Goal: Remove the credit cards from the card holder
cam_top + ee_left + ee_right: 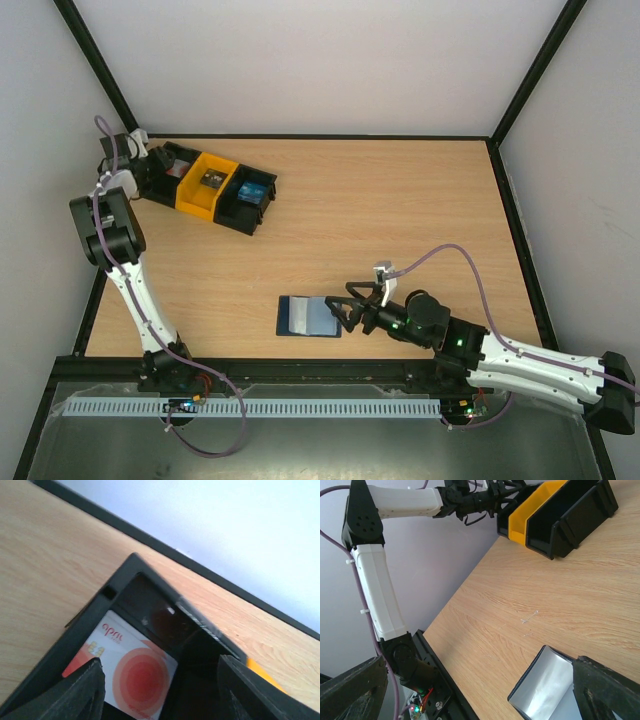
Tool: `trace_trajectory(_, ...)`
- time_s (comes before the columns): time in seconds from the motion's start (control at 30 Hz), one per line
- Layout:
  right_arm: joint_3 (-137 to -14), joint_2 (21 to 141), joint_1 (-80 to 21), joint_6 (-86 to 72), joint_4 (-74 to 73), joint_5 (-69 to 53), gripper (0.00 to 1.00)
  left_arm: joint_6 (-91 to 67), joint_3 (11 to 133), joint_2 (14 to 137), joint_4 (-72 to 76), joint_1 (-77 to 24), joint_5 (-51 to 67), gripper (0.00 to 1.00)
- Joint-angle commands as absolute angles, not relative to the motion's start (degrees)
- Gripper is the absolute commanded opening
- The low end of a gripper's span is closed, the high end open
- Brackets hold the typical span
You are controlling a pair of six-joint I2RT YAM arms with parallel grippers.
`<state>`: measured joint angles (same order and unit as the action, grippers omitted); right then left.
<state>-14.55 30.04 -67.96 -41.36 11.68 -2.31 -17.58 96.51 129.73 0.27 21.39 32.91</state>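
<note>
- Dark blue and soft-looking, the card holder [308, 317] lies opened flat on the table [400, 220] near its front edge, with the paler grey-blue panel facing up.
- It looks thin, light and floppy. I'd expect it to slide on the smooth wood if tugged, so one flap wants pinning down while a card is drawn out.
- Any card inside would be stiff and slick, and best pinched by an exposed edge. I cannot tell from here whether the pockets hold one.
- The right gripper [345, 308] hovers high at the holder's right edge, jaws spread wide and holding nothing.
- Well apart, at the back left, the left gripper [160, 680] hangs over the end black compartment of the row of bins [215, 187].
- Its fingers stand apart, and a red-and-white card [127, 667] lies flat in the bin beneath them, not gripped.
</note>
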Motion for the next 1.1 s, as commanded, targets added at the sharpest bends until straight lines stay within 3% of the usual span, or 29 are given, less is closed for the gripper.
trace_trajectory(0.0,-16.62,28.29,-68.2,-41.26,7.71,0.09,0.98,-21.45,98.02,124.53,1.5,21.03,37.0,0.66)
trace_trajectory(0.07,-17.73,28.17,-68.21,-41.72,5.5,1.01,0.98,-23.48,96.69,123.0,1.92,21.03,37.81,0.74)
trace_trajectory(0.13,-18.74,28.29,-68.2,-42.49,3.85,1.35,0.98,-25.84,94.05,120.6,3.05,20.93,38.53,0.97)
trace_trajectory(0.17,-19.06,28.33,-68.21,-43.16,3.34,1.59,0.98,-26.69,92.78,119.48,3.22,20.81,39.12,0.99)
trace_trajectory(0.47,-23.85,31.27,-68.2,-49.68,-6.2,8.03,0.98,-29.12,84.75,109.92,-6.77,19.4,38.07,1.0)
trace_trajectory(0.7,-26.53,32.0,-68.2,-58.05,-18.37,18.26,0.98,-24.76,75.78,93.24,-18.79,14.91,35.34,1.0)
trace_trajectory(1.07,-30.72,27.37,-68.21,-59.41,-28.54,26.85,0.98,-19.37,56.13,64.2,-29.24,-5.32,29.72,1.0)
